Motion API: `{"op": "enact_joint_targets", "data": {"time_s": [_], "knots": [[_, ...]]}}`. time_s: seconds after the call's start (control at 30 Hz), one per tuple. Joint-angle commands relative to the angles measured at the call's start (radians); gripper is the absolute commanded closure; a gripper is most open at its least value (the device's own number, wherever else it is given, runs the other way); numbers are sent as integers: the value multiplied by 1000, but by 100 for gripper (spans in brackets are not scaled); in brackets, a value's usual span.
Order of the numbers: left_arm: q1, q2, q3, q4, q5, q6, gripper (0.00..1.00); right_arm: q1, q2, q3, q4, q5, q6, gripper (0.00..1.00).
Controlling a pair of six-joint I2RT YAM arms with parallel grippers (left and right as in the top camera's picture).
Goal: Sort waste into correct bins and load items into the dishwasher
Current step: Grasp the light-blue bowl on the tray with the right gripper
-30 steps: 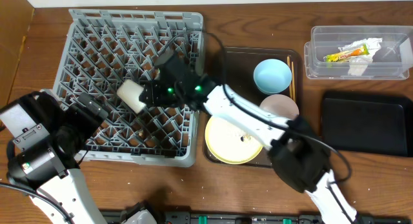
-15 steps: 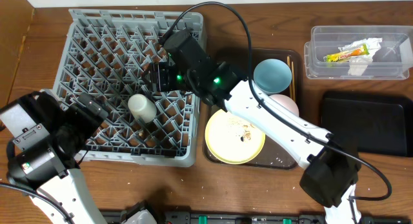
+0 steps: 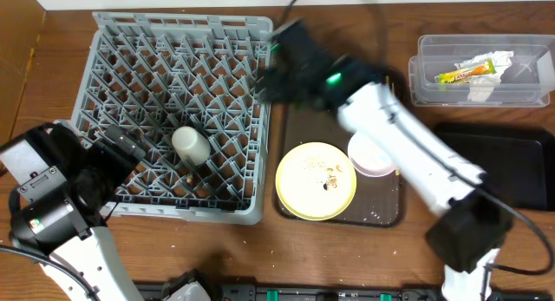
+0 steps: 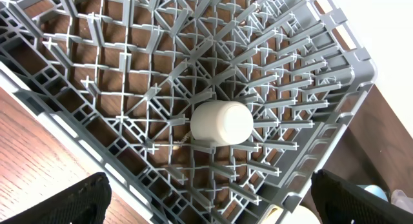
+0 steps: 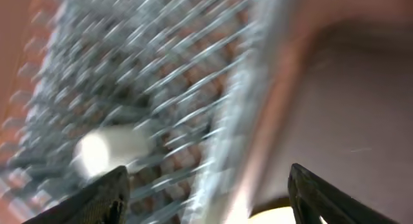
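1. Overhead
   - The grey dish rack [image 3: 182, 23] fills the left of the wooden table [image 3: 260, 258]; the small cream cup [image 3: 191, 146] lies on its side among the pegs in the lower middle of the rack, touched by neither arm.
   - The right arm [image 3: 390, 136] reaches, blurred, across the dark-brown tray [image 3: 381, 210] to the rack's right edge; the left arm [image 3: 52, 206] sits at the rack's lower-left corner.
   - On the tray the yellow plate [image 3: 316, 184] carries pale crumbs [image 3: 325, 168]; just beside it the pinkish-white bowl [image 3: 375, 158] is partly hidden by the arm.
   - The clear tub [image 3: 434, 93] at top right holds the yellow-green wrapper [image 3: 466, 73] and the white napkin [image 3: 481, 90]; the black tray [image 3: 520, 171] lies below it.

2. Left wrist
   - The left gripper [image 4: 222, 201] has its fingers spread wide with nothing between them; it hangs above the rack [image 4: 356, 56].
   - The cup [image 4: 221, 124] — smooth, matte, cylindrical — rests tilted on the pegs near the lattice's middle.

3. Right wrist
   - The view is smeared; the right gripper [image 5: 210, 198] stands with fingers far apart — nothing pinched.
   - The cup [image 5: 106, 150] shows as a pale blur inside the rack [image 5: 193, 75], well apart from the fingers; the tray [image 5: 348, 121] is to the right.
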Motion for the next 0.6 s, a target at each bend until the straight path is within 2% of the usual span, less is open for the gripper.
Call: {"op": "enact_joint_targets", "data": {"time_s": [0.0, 0.03, 0.07, 0.13, 0.57], "knots": [[6, -3, 21, 1, 13, 13, 0, -71, -10, 0, -56, 137, -56, 22], [6, -3, 21, 1, 13, 13, 0, -81, 4, 0, -76, 173, -51, 22], [6, -3, 21, 1, 13, 13, 0, -88, 18, 0, -95, 204, -39, 14], [6, -3, 21, 1, 12, 13, 0, -103, 56, 0, -129, 259, 10, 13], [6, -3, 21, 1, 13, 13, 0, -134, 274, 0, -138, 309, 19, 27]]}}
